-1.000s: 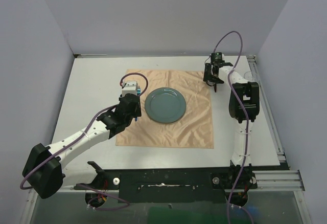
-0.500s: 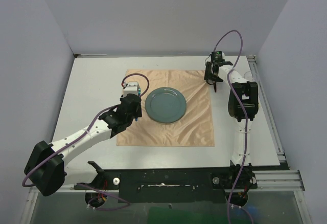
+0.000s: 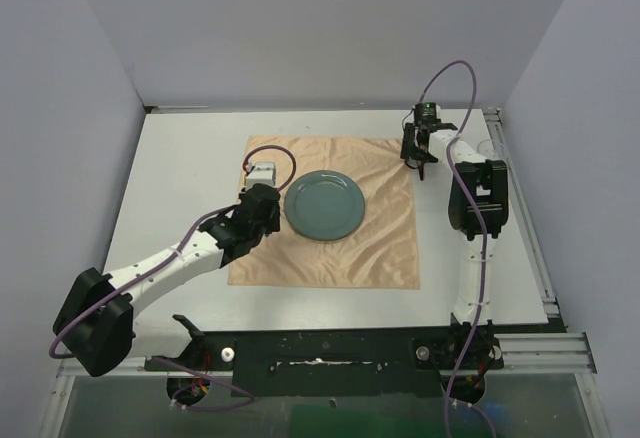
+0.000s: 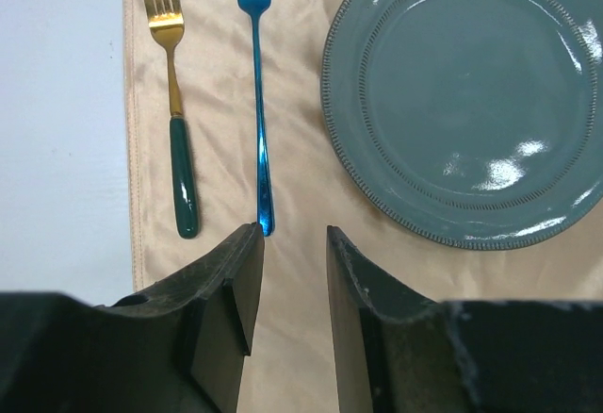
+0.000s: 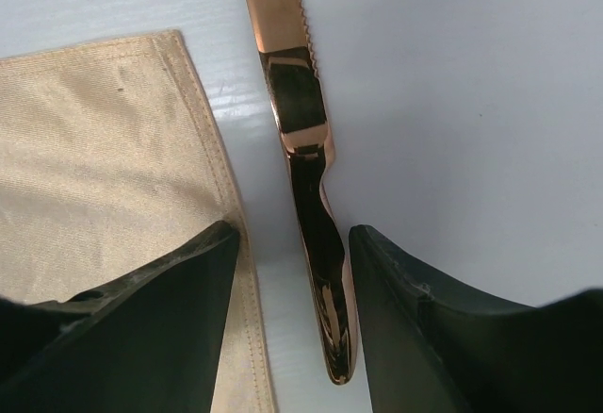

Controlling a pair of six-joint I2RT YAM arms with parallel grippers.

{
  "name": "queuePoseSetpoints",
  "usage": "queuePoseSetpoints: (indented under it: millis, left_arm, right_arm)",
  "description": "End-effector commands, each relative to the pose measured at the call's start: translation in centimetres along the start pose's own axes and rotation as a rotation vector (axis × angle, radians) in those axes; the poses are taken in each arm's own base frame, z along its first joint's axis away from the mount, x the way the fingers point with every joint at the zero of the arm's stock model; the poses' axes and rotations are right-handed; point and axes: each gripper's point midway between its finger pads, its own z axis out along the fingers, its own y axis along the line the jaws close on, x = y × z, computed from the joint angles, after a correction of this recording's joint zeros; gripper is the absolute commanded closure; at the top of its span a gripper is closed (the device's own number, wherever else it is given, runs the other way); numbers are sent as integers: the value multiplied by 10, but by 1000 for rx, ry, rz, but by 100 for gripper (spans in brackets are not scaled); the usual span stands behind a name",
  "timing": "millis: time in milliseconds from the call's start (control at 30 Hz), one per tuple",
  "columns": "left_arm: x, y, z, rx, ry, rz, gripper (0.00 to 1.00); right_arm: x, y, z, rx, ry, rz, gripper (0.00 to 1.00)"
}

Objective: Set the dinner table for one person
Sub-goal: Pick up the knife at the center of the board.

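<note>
My left gripper [image 4: 294, 243] hangs empty, jaws apart. A glossy blue fork [image 4: 258, 102] lies at 12 o'clock, a green-handled gold fork [image 4: 179, 168] at 11 and a bead-rimmed teal plate [image 4: 471, 102] at 2, all on the peach cloth [image 4: 217, 74]. My right gripper [image 5: 294, 234] straddles the serrated copper knife [image 5: 300, 111], unclamped, on the white dinner table [image 5: 452, 102]. Since a second ago my left elbow has swung inward.

Teal plate [image 4: 471, 102], blue fork [image 4: 257, 102] and gold fork [image 4: 179, 158] lie on peach cloth [image 4: 294, 149].
</note>
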Motion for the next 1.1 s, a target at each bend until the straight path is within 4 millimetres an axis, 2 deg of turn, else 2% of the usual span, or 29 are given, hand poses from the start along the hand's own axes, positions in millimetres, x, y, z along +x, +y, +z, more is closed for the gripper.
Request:
queuePoseSetpoints:
  millis: [0, 367, 733, 1067]
  left_arm:
    - [-13, -15, 0, 44, -33, -31, 69]
    - [-1, -16, 7, 40, -4, -25, 70]
    - [11, -24, 12, 52, 32, -11, 70]
    - [12, -24, 11, 49, 32, -10, 70]
  right_arm:
    - [-8, -13, -27, 23, -22, -3, 48]
    - [-16, -10, -37, 5, -54, 20, 48]
    - [-54, 2, -45, -56, -141, 16, 48]
    - [-60, -10, -50, 6, -156, -1, 48]
